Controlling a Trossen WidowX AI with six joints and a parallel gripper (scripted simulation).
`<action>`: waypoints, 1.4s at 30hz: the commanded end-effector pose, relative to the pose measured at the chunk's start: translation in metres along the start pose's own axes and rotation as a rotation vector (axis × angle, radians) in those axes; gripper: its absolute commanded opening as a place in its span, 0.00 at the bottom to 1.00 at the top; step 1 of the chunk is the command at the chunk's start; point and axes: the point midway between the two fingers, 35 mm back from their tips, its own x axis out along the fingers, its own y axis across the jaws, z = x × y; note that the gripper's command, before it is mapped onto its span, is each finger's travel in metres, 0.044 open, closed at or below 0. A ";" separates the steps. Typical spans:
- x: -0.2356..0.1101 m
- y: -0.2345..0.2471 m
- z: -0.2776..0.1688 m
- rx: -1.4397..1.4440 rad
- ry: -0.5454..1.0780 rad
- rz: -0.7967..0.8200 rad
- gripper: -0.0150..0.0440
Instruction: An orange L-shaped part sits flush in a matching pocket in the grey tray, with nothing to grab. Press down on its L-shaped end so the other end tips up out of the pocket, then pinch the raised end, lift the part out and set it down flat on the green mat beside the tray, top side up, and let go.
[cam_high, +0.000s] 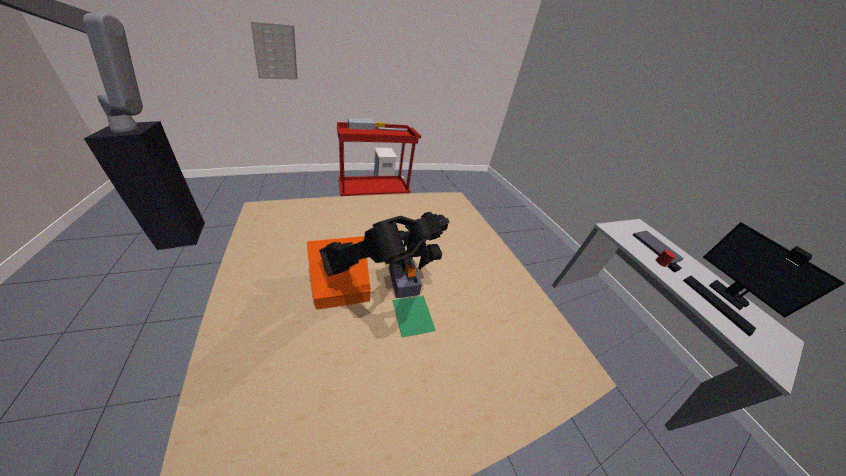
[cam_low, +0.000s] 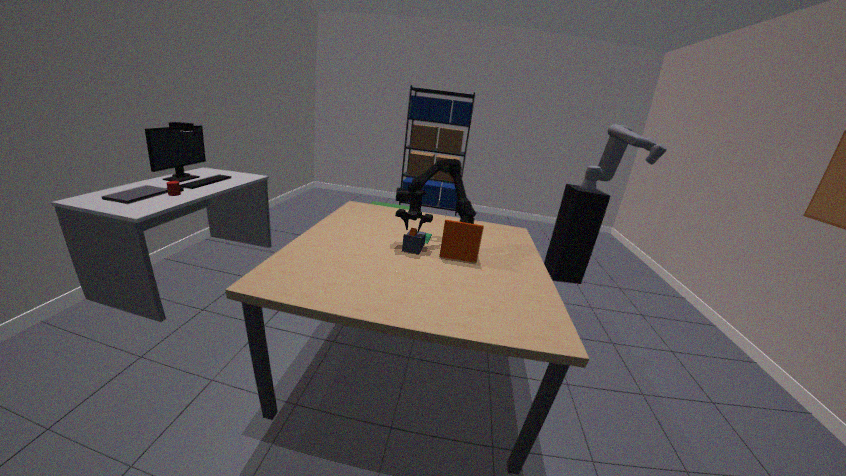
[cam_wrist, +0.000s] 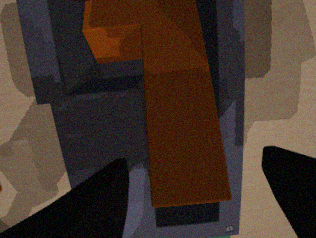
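Observation:
The orange part (cam_high: 411, 271) (cam_low: 412, 232) (cam_wrist: 185, 140) is in the grey tray (cam_high: 407, 290) (cam_low: 412, 243) (cam_wrist: 234, 175). Its long bar is tipped up toward the bottom of the wrist view, with dark pocket showing past the raised end; its L-shaped end is low in the pocket at the top, partly cut off by the frame. My gripper (cam_low: 413, 228) (cam_wrist: 195, 162) is open and empty above the tray, one finger on each side of the bar, not touching it. The green mat (cam_high: 414, 317) (cam_low: 427, 238) lies beside the tray, with nothing on it.
A large orange block (cam_high: 319, 288) (cam_low: 461, 241) stands on the wooden table (cam_high: 473, 367) (cam_low: 378, 290) near the tray. In the top view my arm reaches over it. A desk, a red cart and another arm on a black pedestal stand away from the table.

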 end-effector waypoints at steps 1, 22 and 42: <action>0.008 0.003 0.000 -0.011 0.006 0.004 0.73; 0.013 0.001 -0.001 0.000 0.003 0.002 0.45; 0.000 0.002 0.000 -0.007 0.005 0.003 0.25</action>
